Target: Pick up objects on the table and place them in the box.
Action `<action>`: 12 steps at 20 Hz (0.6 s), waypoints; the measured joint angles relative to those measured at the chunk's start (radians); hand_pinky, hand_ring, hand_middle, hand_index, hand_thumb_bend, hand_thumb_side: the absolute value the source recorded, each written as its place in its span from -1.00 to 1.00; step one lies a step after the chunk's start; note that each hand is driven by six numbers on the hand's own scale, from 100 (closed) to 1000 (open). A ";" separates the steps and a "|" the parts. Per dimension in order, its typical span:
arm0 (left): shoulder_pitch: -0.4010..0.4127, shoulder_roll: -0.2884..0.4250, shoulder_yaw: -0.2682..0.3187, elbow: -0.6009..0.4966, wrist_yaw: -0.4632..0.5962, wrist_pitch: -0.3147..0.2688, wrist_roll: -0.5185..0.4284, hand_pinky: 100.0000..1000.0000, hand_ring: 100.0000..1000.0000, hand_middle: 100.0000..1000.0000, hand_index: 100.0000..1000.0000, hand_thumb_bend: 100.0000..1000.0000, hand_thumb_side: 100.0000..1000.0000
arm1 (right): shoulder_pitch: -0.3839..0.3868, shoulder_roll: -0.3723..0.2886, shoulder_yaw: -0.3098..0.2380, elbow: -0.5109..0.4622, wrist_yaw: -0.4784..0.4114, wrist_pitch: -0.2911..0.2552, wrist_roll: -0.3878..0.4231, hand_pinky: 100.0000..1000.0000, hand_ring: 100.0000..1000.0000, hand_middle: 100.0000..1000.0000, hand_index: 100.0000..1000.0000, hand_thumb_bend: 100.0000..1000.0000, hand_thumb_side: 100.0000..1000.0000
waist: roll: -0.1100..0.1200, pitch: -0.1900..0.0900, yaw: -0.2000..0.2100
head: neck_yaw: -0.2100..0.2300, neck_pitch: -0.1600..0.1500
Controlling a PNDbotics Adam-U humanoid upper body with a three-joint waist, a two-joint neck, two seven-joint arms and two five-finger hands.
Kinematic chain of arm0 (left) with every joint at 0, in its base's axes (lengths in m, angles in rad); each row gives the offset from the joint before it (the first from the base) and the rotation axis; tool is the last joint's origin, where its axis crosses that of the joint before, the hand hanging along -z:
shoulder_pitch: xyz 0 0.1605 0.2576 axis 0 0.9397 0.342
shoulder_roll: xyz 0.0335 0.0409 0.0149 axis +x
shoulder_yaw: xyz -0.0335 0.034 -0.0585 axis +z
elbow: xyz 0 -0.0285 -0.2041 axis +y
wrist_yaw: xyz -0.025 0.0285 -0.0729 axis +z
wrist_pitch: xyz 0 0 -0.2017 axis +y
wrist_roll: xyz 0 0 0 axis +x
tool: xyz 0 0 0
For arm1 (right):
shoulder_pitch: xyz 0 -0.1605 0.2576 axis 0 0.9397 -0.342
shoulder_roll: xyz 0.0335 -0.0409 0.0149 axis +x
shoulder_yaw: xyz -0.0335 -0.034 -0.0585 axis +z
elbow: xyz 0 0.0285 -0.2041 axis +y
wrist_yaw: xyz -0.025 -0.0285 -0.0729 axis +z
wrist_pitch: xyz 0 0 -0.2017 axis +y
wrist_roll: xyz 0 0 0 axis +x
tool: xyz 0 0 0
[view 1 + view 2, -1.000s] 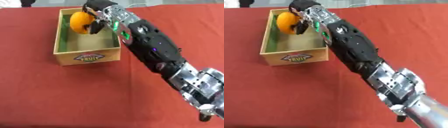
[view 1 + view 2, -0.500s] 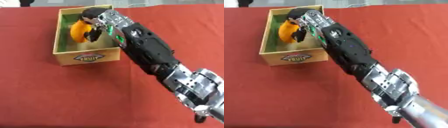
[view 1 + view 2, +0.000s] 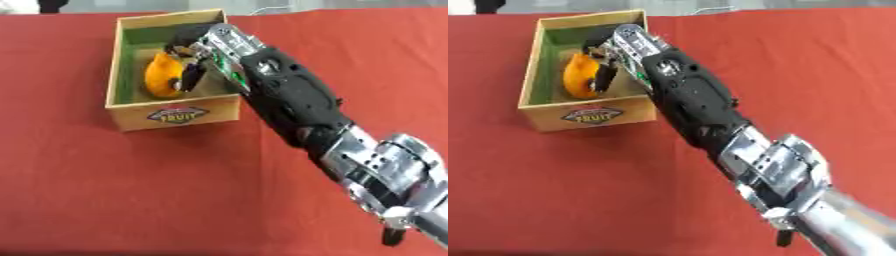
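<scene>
1. Upper left of the frame: wooden box (image 3: 171, 114) with a green inside and a "FRUIT" label on the front wall, sitting on the red tablecloth (image 3: 105, 190).
2. Inside the box, toward its left-middle: orange fruit (image 3: 160, 76), low down near the box floor. Looks rounded and smooth-skinned, probably light and fairly stiff, maybe a bit slippery. Best taken across its widest part, from the sides.
3. Just right of the fruit: right hand (image 3: 197, 62) reaching down into the box, dark fingers (image 3: 189, 77) opening at the fruit's right side, so letting it go.
4. Rest of the arm running off to the lower right corner.
5. Left hand nowhere to be seen in either view.
</scene>
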 measured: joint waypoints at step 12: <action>0.003 0.000 0.000 0.000 0.000 0.001 0.000 0.01 0.03 0.17 0.47 -1.00 0.68 | -0.006 -0.114 -0.001 -0.302 -0.138 0.068 0.000 0.65 0.79 0.70 1.00 -0.73 0.06 | 0.009 -0.003 -0.013 | 0.003 0.004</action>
